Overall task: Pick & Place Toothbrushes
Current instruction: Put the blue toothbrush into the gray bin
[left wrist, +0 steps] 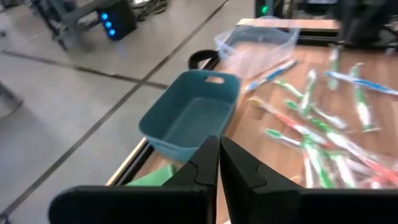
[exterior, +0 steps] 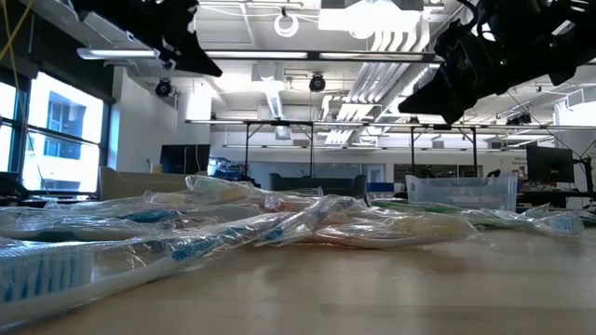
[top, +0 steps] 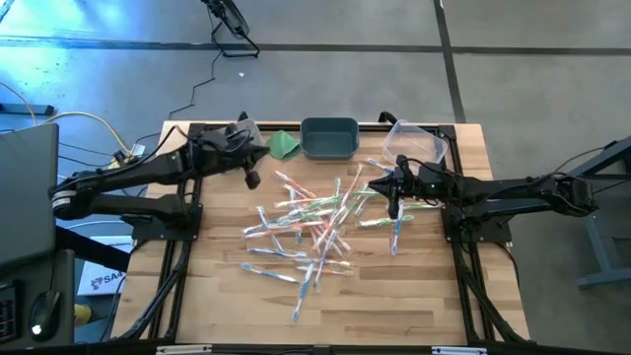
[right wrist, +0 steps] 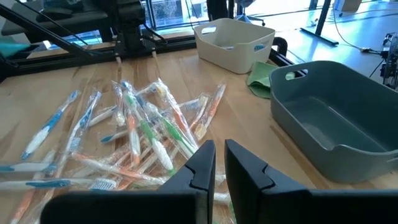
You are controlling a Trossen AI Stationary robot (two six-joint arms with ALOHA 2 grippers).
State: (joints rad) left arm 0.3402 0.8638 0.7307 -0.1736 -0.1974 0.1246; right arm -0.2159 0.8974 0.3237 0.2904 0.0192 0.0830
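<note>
Many toothbrushes point(top: 314, 229) lie scattered in the middle of the desk point(top: 414, 296), pointing in all directions. The right pincer point(top: 395, 200), pressed together and empty, hangs at the pile's 3 o'clock edge, nearer than the left pincer point(top: 251, 178), also pressed together, at 10 o'clock.

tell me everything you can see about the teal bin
The teal bin is a rectangular, opaque plastic tub with rounded corners and a handle slot cut into an end wall. It stands upright and empty at the table's far edge, between the green cloth and the clear bin. Only the green cloth touches it.
</note>
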